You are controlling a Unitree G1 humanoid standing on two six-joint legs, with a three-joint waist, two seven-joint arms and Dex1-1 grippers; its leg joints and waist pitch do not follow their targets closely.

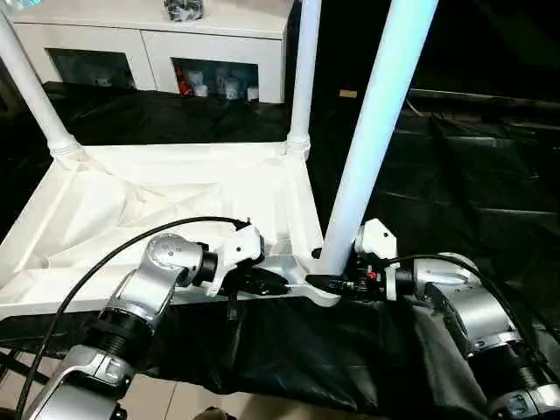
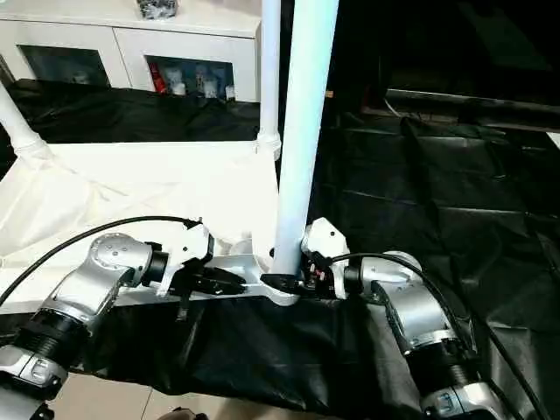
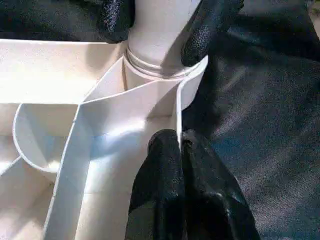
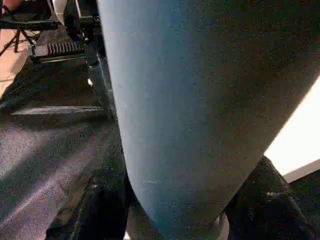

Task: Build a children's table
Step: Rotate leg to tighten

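Black sheeting covers the floor; white cabinet far left. Inverted table top lies centre-left, three legs upright. Left gripper clenched on near rim; right gripper jaws straddle near-right leg.

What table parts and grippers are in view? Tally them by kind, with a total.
Table top: 1
Legs standing in sockets: 3, near right, far right, far left
Grippers: 2, left gripper, right gripper
Total: 6
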